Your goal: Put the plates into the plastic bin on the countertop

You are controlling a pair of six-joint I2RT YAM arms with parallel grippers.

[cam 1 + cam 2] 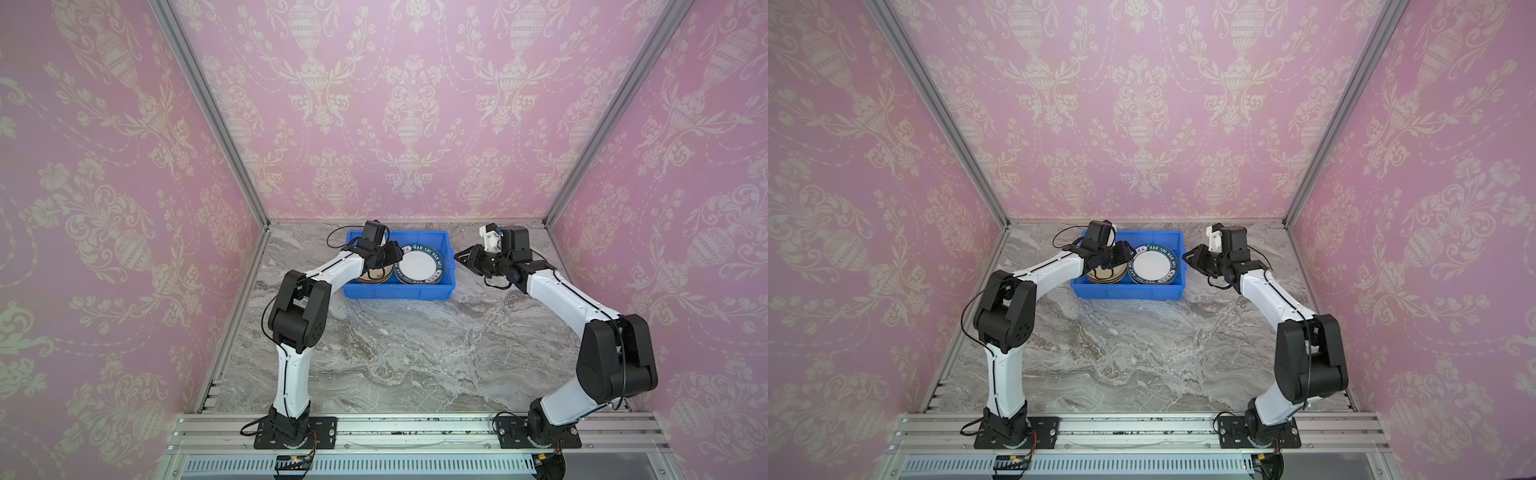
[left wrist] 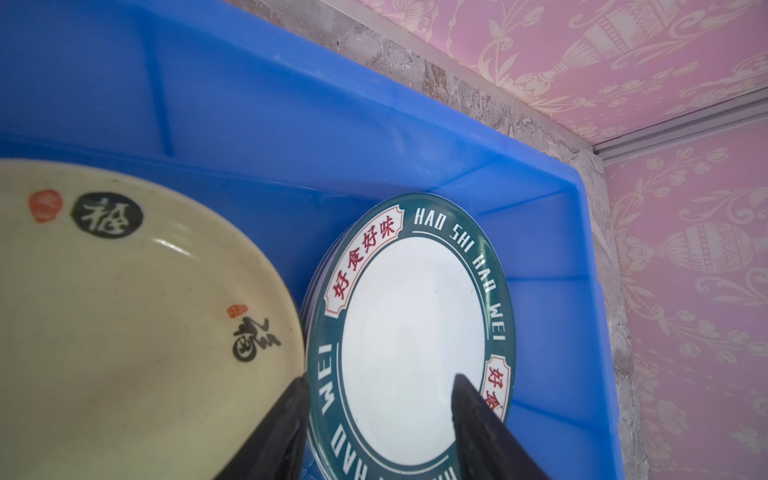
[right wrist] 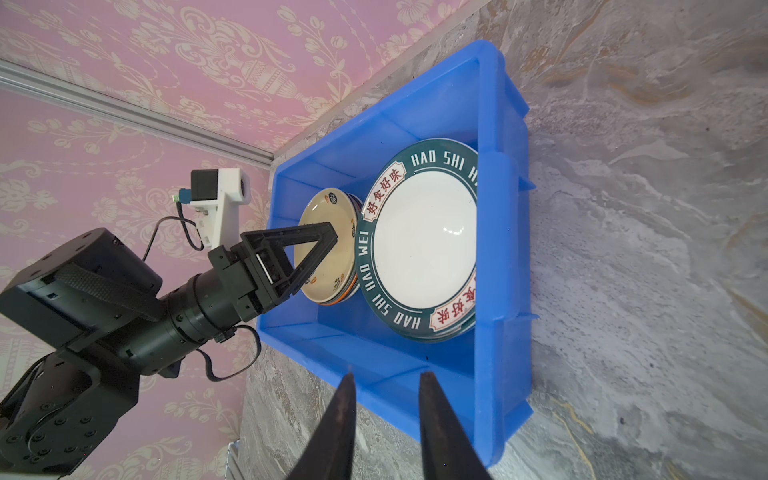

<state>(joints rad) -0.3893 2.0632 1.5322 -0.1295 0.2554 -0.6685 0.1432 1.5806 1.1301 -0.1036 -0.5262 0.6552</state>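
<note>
So the left gripper point(image 2: 381, 378) hangs over the bin with its jaws apart and nothing between them. One finger is over the edge of the round cream plate with black brush marks point(image 2: 124, 311), the other over the round white plate with the dark green lettered rim point(image 2: 411, 345). I can't tell from the right wrist view whether that finger touches the cream plate or just floats above it.

Each of those plates tops its own stack. The stacks sit side by side inside the bright blue rectangular plastic bin point(image 1: 399, 296), rims just about touching. The bin is at the back of the grey marble-patterned table point(image 1: 415, 353), and in both top views no plate lies out on the table.

The right gripper point(image 3: 387, 374) is outside the bin, beside its right end, jaws a little apart and empty.

My read is that this is the let-go-and-leave bit, and the job looks basically done. I'd lift the left gripper straight up, not sideways. A sideways drag could hook the cream plate's rim and tip it onto the lettered plate, or knock the bin wall. Only swing away once the fingers are above the bin's rim, and leave the right gripper parked where it is.
</note>
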